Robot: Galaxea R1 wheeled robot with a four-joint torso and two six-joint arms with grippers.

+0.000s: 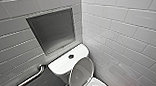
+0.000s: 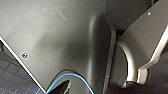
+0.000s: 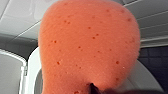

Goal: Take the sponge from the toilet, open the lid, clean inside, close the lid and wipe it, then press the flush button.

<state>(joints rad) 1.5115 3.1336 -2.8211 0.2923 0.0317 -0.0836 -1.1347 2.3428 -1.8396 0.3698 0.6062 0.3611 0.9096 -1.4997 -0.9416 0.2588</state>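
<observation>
Evidently the right gripper point(image 3: 93, 88) pinches the sponge point(image 3: 90, 45); the bowl point(image 1: 98, 85) lies at 4 o'clock of the raised lid point(image 1: 81, 71).

The toilet point(image 1: 65, 64) runs off the lower edge

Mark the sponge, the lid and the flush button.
sponge point(image 3: 90, 45): right wrist view, middle of its orange face.
lid point(image 1: 81, 71): head view, middle of the raised oval.
flush button point(image 1: 70, 56): head view, its dark middle.
</observation>
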